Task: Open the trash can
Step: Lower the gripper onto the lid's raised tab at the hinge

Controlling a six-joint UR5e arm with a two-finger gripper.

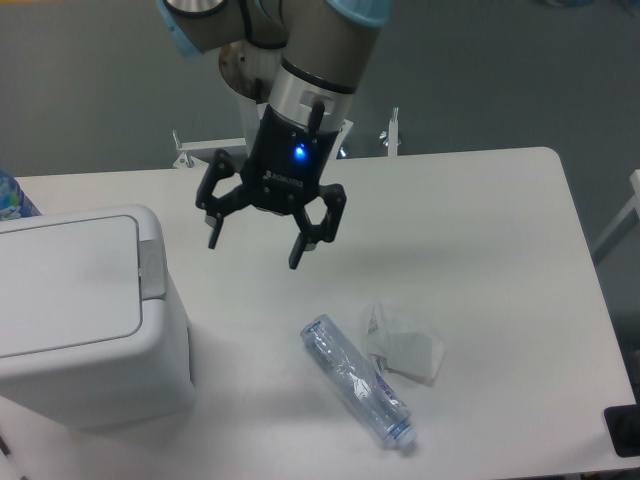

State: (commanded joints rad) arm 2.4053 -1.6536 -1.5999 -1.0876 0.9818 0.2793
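From where the fixed camera looks down, the gripper [254,255] hangs in the air above the white table [480,230] with its fingers spread wide and nothing between them, a blue light glowing on its body. The trash can [85,320] sits at the table's left edge, lid flat and closed, grey tab facing the gripper. Nearer the front lie a crushed plastic bottle [357,382] and, just beside it, a crumpled clear wrapper [405,347].
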